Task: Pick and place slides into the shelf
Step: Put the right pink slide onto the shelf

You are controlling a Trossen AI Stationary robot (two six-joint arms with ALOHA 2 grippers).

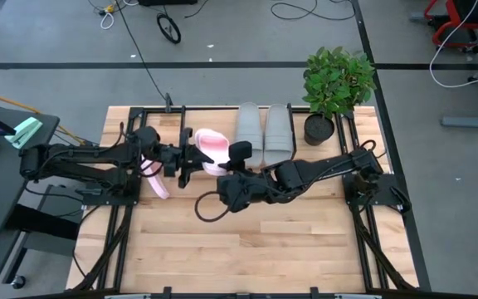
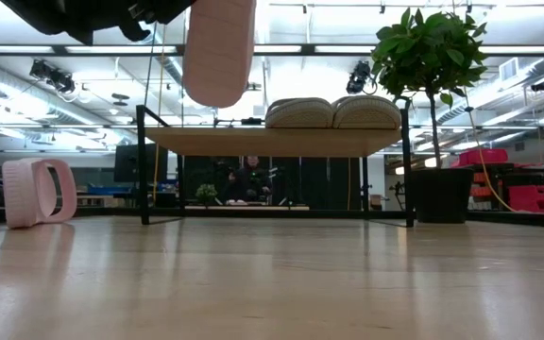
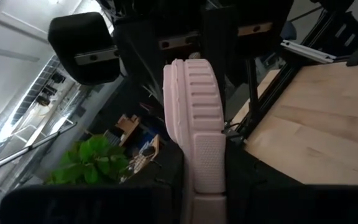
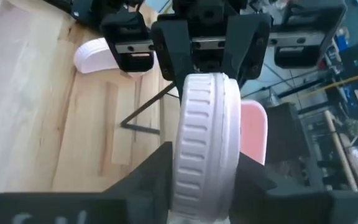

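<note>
Pink ribbed-soled slide clamped between both hands.

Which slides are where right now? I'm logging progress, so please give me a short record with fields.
grey slides: both on the shelf, side by side
held pink slide: in the air above the shelf's left part
left gripper: shut on held pink slide
right gripper: shut on the same slide, opposite side
other pink slide: standing on edge on the table, off the shelf
slides left to place: two
</note>
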